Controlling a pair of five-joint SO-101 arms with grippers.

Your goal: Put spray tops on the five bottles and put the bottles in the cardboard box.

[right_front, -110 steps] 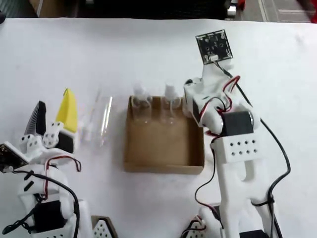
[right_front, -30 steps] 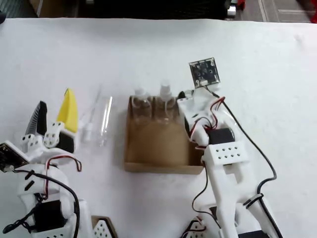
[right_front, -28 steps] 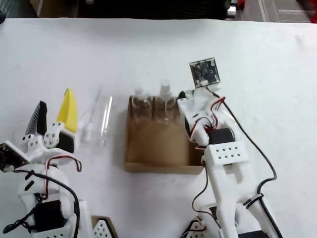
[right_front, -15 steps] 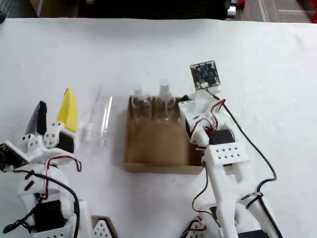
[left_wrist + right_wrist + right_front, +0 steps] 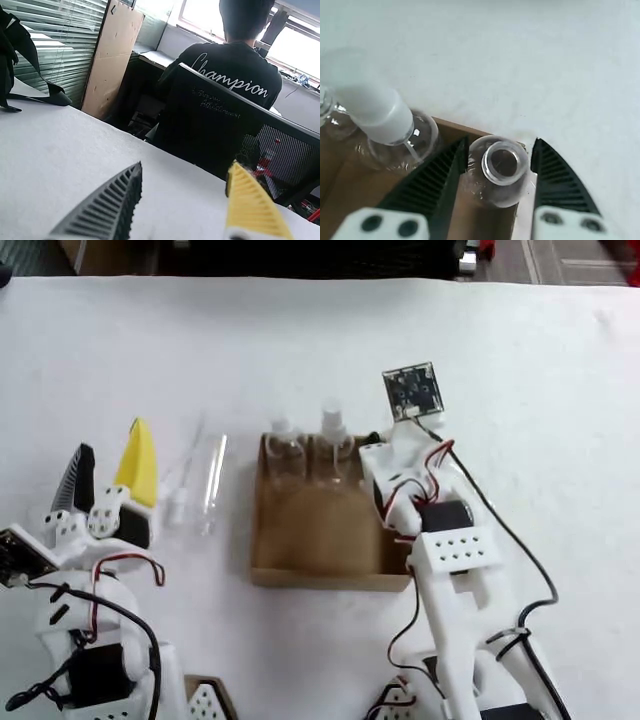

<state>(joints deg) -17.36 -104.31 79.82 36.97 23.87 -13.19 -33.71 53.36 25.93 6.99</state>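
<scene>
My right hand (image 5: 500, 144) hangs straight over the upright, topless bottle (image 5: 503, 163) in the cardboard box's (image 5: 330, 580) far right corner; whether it grips, I cannot tell.

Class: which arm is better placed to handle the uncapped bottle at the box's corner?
Right. The right gripper sits around the uncapped bottle at the cardboard box corner; the left gripper rests well away from the box.

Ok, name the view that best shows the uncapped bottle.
The right wrist view: it looks straight down into the uncapped bottle, standing in a corner of the cardboard box. In the high view the right arm covers that corner; the left wrist view faces away.
</scene>
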